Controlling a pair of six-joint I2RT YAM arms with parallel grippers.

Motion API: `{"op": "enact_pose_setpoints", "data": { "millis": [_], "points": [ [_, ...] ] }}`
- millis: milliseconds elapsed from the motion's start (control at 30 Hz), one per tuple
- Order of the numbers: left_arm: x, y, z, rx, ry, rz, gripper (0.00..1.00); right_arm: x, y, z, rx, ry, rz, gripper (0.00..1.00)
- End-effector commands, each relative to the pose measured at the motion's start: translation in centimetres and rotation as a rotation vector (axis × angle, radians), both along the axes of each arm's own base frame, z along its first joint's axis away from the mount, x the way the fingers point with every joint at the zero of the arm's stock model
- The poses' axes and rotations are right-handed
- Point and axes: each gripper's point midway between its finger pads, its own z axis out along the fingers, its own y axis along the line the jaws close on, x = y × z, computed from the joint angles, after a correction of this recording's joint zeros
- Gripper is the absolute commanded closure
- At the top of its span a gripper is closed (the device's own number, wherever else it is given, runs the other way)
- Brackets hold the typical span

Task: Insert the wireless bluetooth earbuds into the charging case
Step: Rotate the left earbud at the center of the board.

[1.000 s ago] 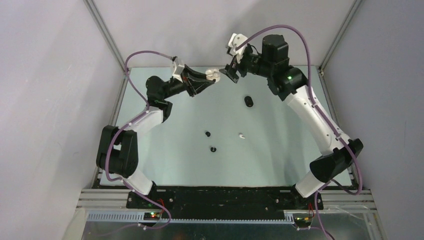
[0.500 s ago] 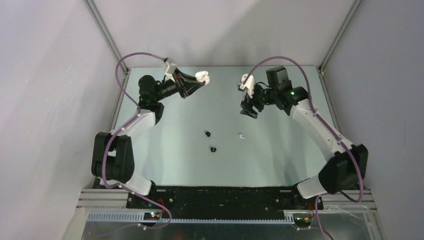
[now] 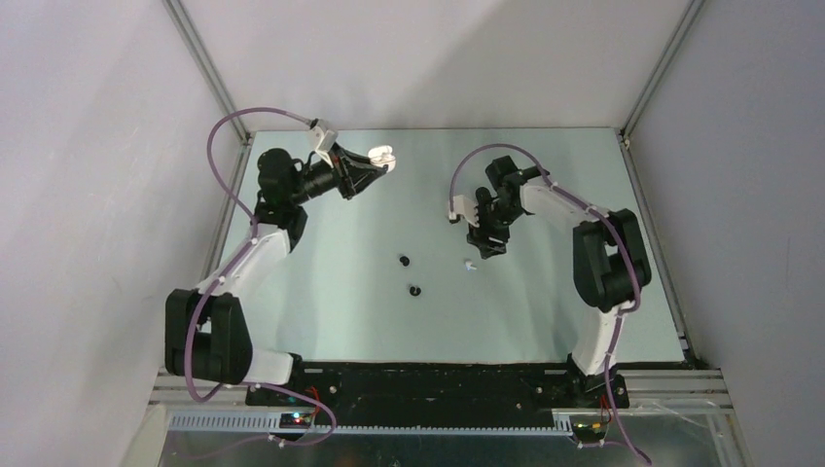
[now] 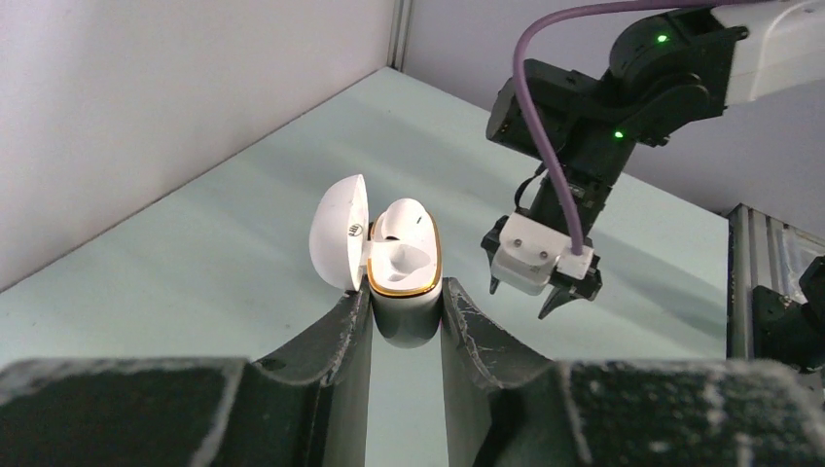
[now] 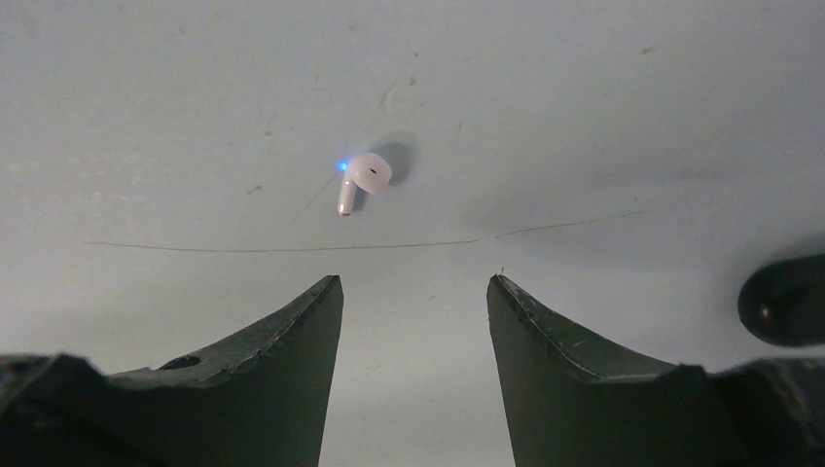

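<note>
Lying on its side on the pale green surface (image 5: 584, 97), the tiny white earbud with a little blue light (image 5: 362, 175) is very small and smooth. I think it could slide or flip away if one finger touches it first. That could happen because it is not lined up with the gap between the fingers; it sits a bit to the left. Its short stem also points at a slant, so a squeeze may catch only the stem and let it drop.

The earbud is on the surface just past the tips of the right end effector (image 5: 414, 287), near but not touching. This end effector is spread apart with nothing in it. A dark round thing (image 5: 783, 300) lies close on the right, and I cannot tell what it is. The arm could bump it.

Well apart, the left end effector (image 4: 406, 289) is squeezed tight on the white pebble-shaped charging case with a gold rim (image 4: 399, 263). The case's lid stands open, one white piece looks seated inside, and the near slot looks free. Two small black earbuds (image 3: 404, 260) lie loose on the surface between the arms.
</note>
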Motion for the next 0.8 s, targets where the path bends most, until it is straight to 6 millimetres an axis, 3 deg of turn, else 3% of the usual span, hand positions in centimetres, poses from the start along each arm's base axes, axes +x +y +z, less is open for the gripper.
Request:
{"op": "enact_pose_setpoints", "data": {
  "millis": [0,333,767],
  "points": [
    [-0.6,0.9,0.9,0.031,-0.048,0.036,1.0,1.1,0.5,-0.7,-0.044,-0.041,0.098,0.39],
    [-1.3,1.2,0.6,0.04,-0.032,0.048,1.0,1.1,1.8,-3.8,-0.102,-0.038,0.147,0.38],
    [-1.3,1.3,0.3,0.044,-0.029,0.06,1.0,0.9,2.4,-4.8,-0.118,-0.043,0.14,0.39]
  ]
}}
